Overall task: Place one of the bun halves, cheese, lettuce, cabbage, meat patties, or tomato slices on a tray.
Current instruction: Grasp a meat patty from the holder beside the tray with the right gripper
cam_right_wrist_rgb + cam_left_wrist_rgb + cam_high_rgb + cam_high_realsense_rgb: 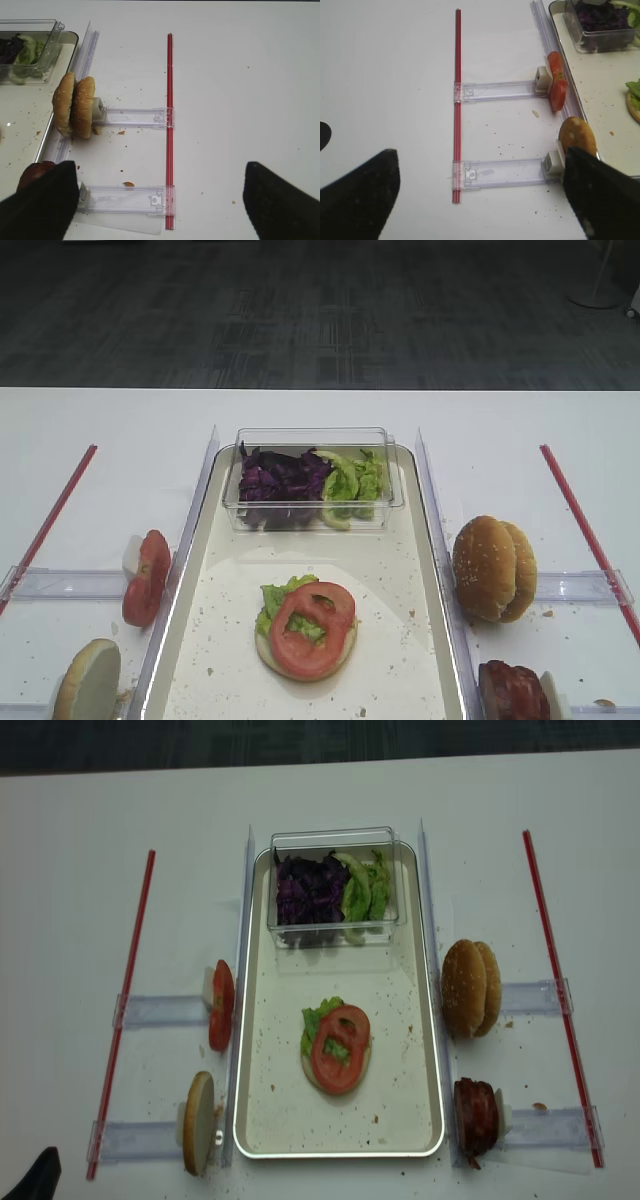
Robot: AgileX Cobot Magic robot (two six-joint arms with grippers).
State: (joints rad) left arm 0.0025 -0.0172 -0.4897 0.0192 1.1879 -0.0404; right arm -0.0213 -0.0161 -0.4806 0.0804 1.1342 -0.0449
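On the tray [262, 1100] lies a bun half topped with lettuce and a tomato slice [338, 1048], also in the other high view [313, 625]. Tomato slices [556, 82] and a bun half [577, 136] stand on edge left of the tray. On its right stand two bun halves [75, 106] and meat patties [32, 175]. Cabbage [280, 480] and lettuce [350, 480] fill a clear box. No cheese is in view. My left gripper [480, 200] hangs open short of the left holder. My right gripper [160, 200] is open short of the right holder, with nothing in it.
Clear plastic holder rails [132, 117] run from each food stack out to red rods [170, 125] on both sides [456, 100]. Clear upright strips [435, 510] flank the tray. Crumbs speckle the tray and the white table.
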